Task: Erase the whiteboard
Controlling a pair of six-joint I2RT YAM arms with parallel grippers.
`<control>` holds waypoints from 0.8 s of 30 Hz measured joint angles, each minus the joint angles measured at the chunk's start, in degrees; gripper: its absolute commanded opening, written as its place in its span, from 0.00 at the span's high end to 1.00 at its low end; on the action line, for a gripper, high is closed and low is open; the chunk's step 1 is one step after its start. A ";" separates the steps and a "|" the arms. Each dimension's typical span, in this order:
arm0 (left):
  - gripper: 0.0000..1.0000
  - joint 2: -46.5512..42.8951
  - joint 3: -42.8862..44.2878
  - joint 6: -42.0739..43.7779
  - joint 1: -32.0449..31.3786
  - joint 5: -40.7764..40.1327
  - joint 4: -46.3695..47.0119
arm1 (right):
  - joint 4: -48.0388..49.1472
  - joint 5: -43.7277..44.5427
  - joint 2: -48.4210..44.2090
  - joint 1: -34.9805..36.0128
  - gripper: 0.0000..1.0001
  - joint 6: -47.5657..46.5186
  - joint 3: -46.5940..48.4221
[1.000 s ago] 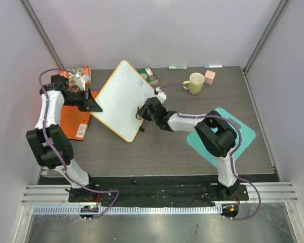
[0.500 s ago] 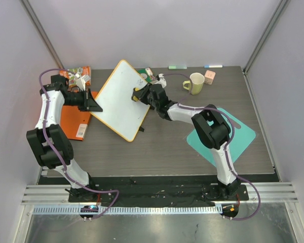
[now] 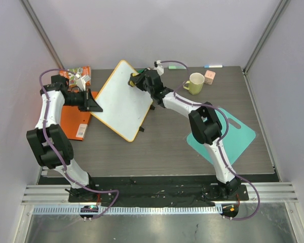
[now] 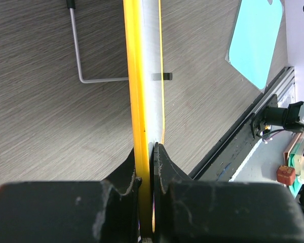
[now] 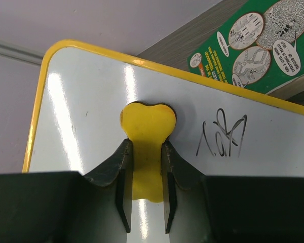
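Erasing is under way, with writing left to wipe.
The large white rectangular whiteboard (image 3: 119, 106), thinly orange-framed, lies askew on the grey wood-grain table (image 3: 167, 147), a little left of centre. The left gripper (image 4: 151, 147) pinches its frame edge tight. The right gripper (image 5: 146, 147), narrowly parted, clamps a yellow rounded eraser (image 5: 146, 119) against the board's far corner, just beside a dark scribble (image 5: 223, 132) not yet erased.

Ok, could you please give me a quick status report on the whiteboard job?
Left gripper shut on the whiteboard, at its edge. Right gripper shut on yellow eraser, on the board. Scribble not yet wiped, beside eraser. Nothing between them.
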 measured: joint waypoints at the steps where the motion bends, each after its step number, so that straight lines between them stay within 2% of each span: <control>1: 1.00 0.00 -0.07 0.00 -0.02 0.00 0.02 | -0.09 -0.28 0.04 -0.37 0.99 0.72 -0.02; 6: 1.00 -0.02 -0.15 0.00 -0.07 0.07 0.24 | 0.46 -1.31 0.11 -2.82 0.99 3.45 -2.64; 13: 1.00 0.00 -0.22 -0.42 -0.13 0.04 0.24 | 1.79 -0.28 -0.04 -6.78 0.99 4.44 -10.88; 24: 1.00 -0.44 -0.68 -0.44 -0.13 0.02 0.28 | 4.94 -1.29 -0.33 -7.26 0.99 2.93 -13.16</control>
